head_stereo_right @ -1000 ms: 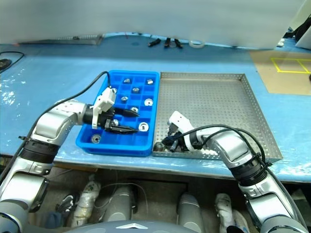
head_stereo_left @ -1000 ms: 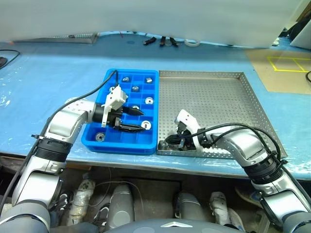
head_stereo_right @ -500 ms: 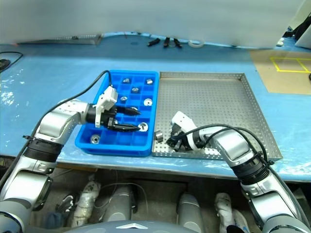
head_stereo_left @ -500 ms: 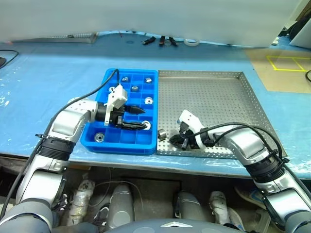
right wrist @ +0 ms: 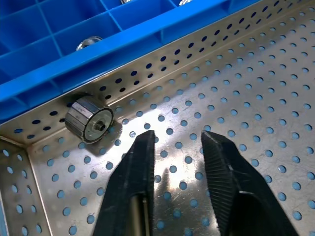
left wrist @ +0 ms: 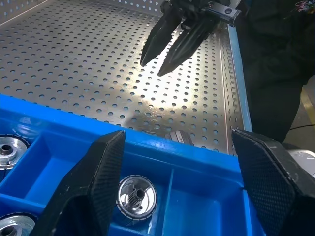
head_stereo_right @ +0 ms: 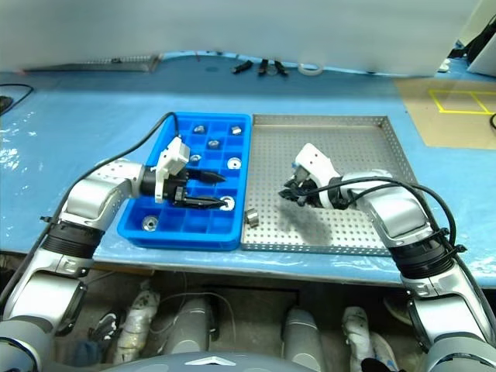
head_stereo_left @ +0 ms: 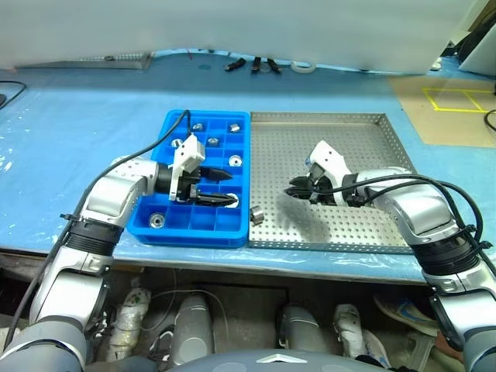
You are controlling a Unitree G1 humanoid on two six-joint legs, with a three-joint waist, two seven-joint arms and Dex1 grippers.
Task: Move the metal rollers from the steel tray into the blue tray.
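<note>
One metal roller [head_stereo_left: 256,217] lies on its side on the perforated floor of the steel tray [head_stereo_left: 372,147], in the near corner hard against the wall of the blue tray [head_stereo_left: 172,124]; nothing holds it. More rollers sit singly in the blue tray's compartments: one [head_stereo_left: 231,199] in the second row from the near edge on the steel tray's side, one [head_stereo_left: 159,219] in the near outer corner, one [head_stereo_left: 235,161] in the middle rows, several more in the far rows. Blue tray and steel tray stand side by side, rims touching, on a counter [head_stereo_left: 70,124] under blue sheeting. Left gripper [head_stereo_left: 220,187]: over the blue tray, pointing toward the steel tray, fingers spread wide, empty, one finger above the second-row roller. Right gripper [head_stereo_left: 296,191]: above the middle of the steel tray, clear of the floor, pointing toward the blue tray, fingers a little apart, empty; the loose roller lies ahead of its tips, apart from them. Far edge of counter: some small dark tools [head_stereo_left: 249,65] and a roll of tape [head_stereo_left: 304,67].
</note>
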